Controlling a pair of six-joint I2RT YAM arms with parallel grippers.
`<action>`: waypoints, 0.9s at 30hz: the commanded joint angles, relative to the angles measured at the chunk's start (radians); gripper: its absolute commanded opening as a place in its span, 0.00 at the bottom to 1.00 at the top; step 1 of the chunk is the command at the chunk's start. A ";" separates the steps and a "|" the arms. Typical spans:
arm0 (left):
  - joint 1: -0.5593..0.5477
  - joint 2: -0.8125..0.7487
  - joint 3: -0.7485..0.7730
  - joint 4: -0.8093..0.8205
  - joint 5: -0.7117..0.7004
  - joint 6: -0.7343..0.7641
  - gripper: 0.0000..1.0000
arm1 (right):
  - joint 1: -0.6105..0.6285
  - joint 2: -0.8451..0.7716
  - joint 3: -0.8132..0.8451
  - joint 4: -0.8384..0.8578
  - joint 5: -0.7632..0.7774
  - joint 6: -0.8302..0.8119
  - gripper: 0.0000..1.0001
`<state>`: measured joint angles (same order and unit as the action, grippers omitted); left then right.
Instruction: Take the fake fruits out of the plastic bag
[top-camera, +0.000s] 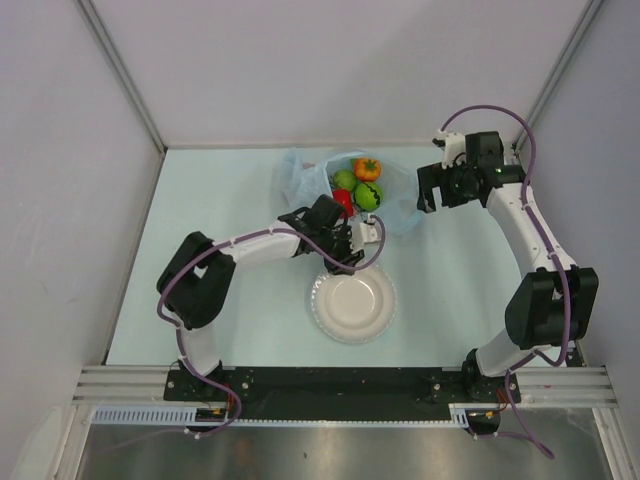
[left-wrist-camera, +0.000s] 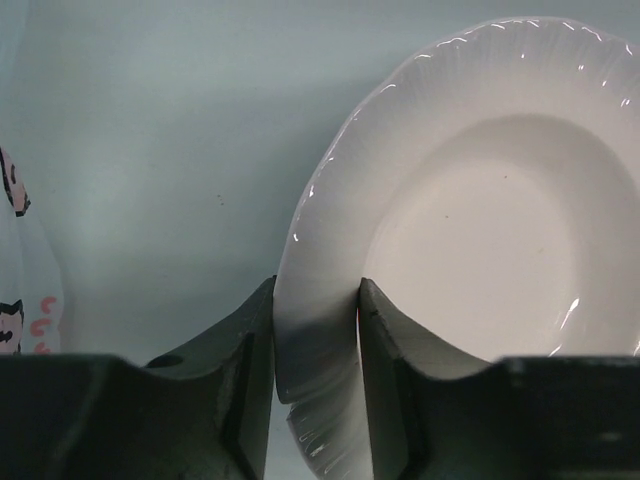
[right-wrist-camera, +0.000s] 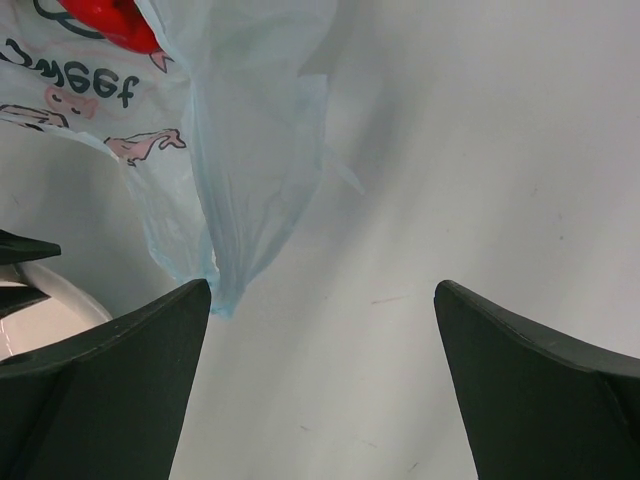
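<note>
1. The left pincer (left-wrist-camera: 316, 285) is half released and empty, above the plate (left-wrist-camera: 330, 190) rim; the right pincer (right-wrist-camera: 322, 290) is wide released.
2. The fake fruits (top-camera: 358, 185) lie in the plastic bag (top-camera: 300, 170), just beyond the left pincer.
3. None is out yet; next, I think, reach in and clench one.

L arm (top-camera: 255, 241) blocks bag (top-camera: 296, 170) front, plate (top-camera: 322, 318) nr, table (top-camera: 450, 275) R side free

Left arm (top-camera: 252, 243) jaws narrow, right arm (top-camera: 524, 220) jaws wide.

light-blue plastic bag (top-camera: 300, 172), white plate (top-camera: 353, 306)
</note>
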<state>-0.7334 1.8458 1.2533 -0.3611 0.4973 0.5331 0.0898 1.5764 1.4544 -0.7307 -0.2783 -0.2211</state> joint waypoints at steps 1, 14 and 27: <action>-0.009 0.010 0.028 0.019 0.047 -0.015 0.50 | 0.002 -0.016 0.006 0.033 -0.019 0.022 1.00; -0.032 -0.059 0.190 -0.051 0.055 -0.045 0.70 | 0.005 -0.007 0.073 0.028 -0.025 0.032 1.00; 0.121 -0.353 0.258 -0.048 -0.049 -0.373 0.70 | 0.019 -0.038 0.277 0.054 0.048 0.029 0.97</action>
<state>-0.6800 1.5639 1.4662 -0.3649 0.4881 0.3317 0.0944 1.5787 1.6642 -0.7151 -0.2424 -0.2020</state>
